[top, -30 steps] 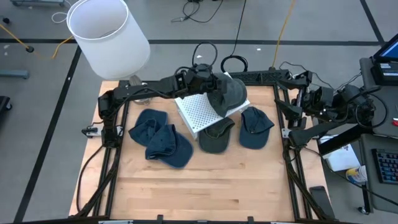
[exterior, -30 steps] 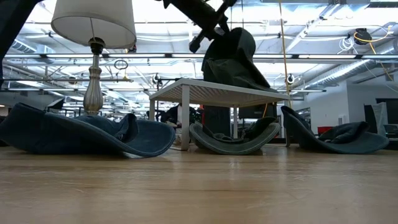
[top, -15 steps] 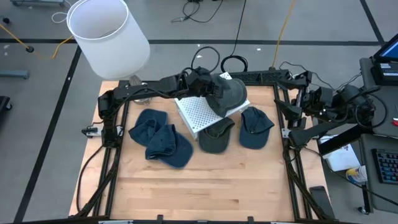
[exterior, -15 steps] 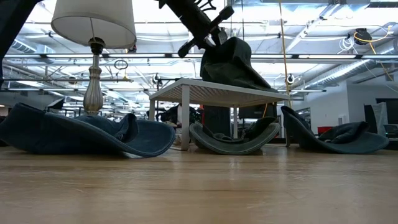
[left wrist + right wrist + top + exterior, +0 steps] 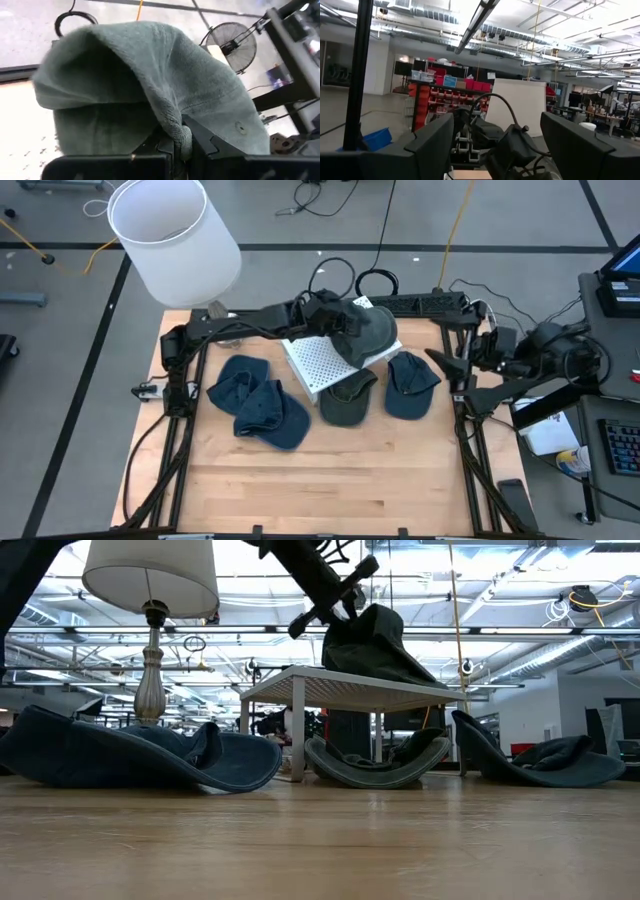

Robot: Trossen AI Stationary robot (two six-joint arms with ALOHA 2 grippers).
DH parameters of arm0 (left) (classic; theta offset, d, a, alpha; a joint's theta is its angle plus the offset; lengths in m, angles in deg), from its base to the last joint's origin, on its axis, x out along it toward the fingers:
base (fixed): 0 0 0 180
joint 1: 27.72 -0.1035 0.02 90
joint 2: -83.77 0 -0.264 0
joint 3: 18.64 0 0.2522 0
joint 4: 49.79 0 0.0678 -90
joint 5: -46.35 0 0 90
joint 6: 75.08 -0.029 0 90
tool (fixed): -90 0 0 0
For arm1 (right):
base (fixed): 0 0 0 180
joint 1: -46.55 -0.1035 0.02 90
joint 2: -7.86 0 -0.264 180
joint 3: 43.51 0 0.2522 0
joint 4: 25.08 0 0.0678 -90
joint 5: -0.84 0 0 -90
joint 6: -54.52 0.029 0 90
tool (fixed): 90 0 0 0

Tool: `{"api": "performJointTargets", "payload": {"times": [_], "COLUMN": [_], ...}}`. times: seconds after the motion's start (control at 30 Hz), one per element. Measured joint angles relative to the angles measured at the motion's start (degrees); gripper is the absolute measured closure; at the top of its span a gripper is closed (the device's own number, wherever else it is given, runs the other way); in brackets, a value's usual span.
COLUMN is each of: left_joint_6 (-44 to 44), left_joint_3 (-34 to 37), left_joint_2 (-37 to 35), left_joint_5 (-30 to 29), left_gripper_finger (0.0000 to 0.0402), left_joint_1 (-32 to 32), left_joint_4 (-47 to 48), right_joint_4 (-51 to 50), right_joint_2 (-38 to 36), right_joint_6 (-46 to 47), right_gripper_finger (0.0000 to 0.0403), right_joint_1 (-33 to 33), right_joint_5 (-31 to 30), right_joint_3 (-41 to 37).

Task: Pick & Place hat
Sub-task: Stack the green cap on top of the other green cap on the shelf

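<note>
A grey-green hat (image 5: 372, 328) (image 5: 375, 645) sits with its lower edge on the top of a white perforated stand (image 5: 312, 362) (image 5: 340, 685), its crown standing up. My left gripper (image 5: 338, 320) (image 5: 340, 600) is at the hat's left side, shut on it; in the left wrist view the hat (image 5: 150, 75) fills the picture ahead of that gripper (image 5: 177, 145). My right gripper (image 5: 442, 360) (image 5: 497, 127) waits open at the table's right edge, touching nothing. My left gripper pinches a bunched fold of the hat's fabric (image 5: 179, 129) between its two fingers (image 5: 210, 145), at the rim on the hat's left side. It comes slanting down from the table's left. The hat stands upright, its bottom on the stand.
Two dark blue hats (image 5: 245, 390) (image 5: 278, 418) lie left of the stand, a grey-green one (image 5: 347, 400) in front of it and a blue one (image 5: 410, 385) to its right. A lamp with a white shade (image 5: 172, 235) stands at the far left corner. The table's near half is bare wood.
My left gripper has come down a little and drawn slightly toward the table's left, still shut; the hat has sunk lower onto the stand. My right arm has swung its gripper in toward the table's right edge, further to the near side.
</note>
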Motion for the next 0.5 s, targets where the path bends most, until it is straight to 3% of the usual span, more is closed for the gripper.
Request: {"api": "performJointTargets", "payload": {"times": [0.33, 0.5], "left_joint_6": [1.1, -0.1], "left_joint_3": [0.0, 0.0], "left_joint_2": [2.2, 1.7], "left_joint_5": [1.0, 1.0], "left_gripper_finger": [0.0384, 0.0360], "left_joint_1": [0.4, 0.1], "left_joint_4": [0.1, 0.3], "right_joint_4": [-1.1, -1.2], "right_joint_2": [0.2, 0.1], "right_joint_6": [0.1, 0.1], "right_gripper_finger": [0.0112, 0.0113], "right_joint_1": [0.0, 0.0], "right_joint_5": [-0.2, -0.2], "right_joint_3": [0.0, 0.0]}}
